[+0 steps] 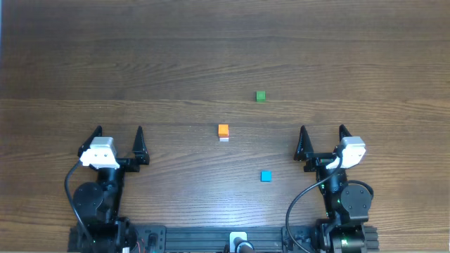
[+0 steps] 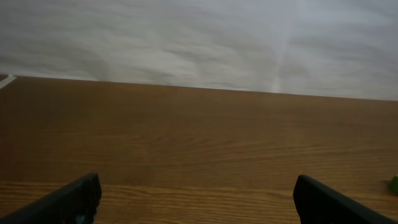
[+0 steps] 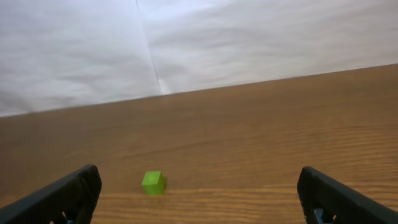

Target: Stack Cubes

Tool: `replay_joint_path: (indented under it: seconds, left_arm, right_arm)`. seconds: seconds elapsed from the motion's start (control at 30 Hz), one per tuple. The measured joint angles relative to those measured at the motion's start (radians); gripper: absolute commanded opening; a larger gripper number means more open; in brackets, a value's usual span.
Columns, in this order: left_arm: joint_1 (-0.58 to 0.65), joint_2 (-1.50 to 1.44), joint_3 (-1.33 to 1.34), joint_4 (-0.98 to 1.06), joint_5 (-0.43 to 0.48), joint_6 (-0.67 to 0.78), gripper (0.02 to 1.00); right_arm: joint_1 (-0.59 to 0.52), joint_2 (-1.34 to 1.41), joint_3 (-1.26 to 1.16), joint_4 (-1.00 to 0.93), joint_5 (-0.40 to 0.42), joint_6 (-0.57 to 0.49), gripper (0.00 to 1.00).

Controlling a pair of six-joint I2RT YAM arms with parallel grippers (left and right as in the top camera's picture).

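**A:** Where does everything sit?

**B:** Take the orange cube (image 1: 223,129) as the marker. A white sliver shows at its near side, which I read as a white cube (image 1: 223,139) beneath it (I can't be certain from above). The green cube (image 1: 261,96) lies beyond the orange cube and to its right. The blue cube (image 1: 266,176) lies right of it too, but closer to the arms' bases. All of them rest on the table (image 1: 140,56).

**A:** And the arms?

**B:** The left tool (image 1: 118,131) is well to the left of the orange cube and the right tool (image 1: 322,130) well to its right. Each has its fingers spread wide with nothing between them.

**A:** What could go wrong from here?

**B:** The cubes are small against those fingers. A descent slightly off centre would likely push the blue or green cube across the wood rather than grip it. The bigger risk is at the orange cube. A cube set down off square, or a finger brushing it on release, could topple whatever is already stacked. Both arms heading for the orange cube together could also collide.

**A:** Do the views differ?

**B:** The top view lays out the orange, blue and green cubes together with both tools. The right wrist view gives the green cube side-on, flat on the table, with a pale backdrop (image 3: 249,50) past the far edge. The left wrist view catches a green speck at its border.
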Motion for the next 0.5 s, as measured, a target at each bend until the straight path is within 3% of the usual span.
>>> replay_joint_path:
  seconds: [0.2,0.5]
  left_arm:
    - [0.000,0.000,0.000,0.000,0.000,0.000,1.000]
    - [0.000,-0.002,0.000,0.000,0.005,0.003,1.000]
  right_arm:
    - [0.000,0.213,0.163,-0.023,-0.024,-0.048,0.991]
    - [0.045,0.786,0.729,-0.269,-0.038,-0.113,0.991]
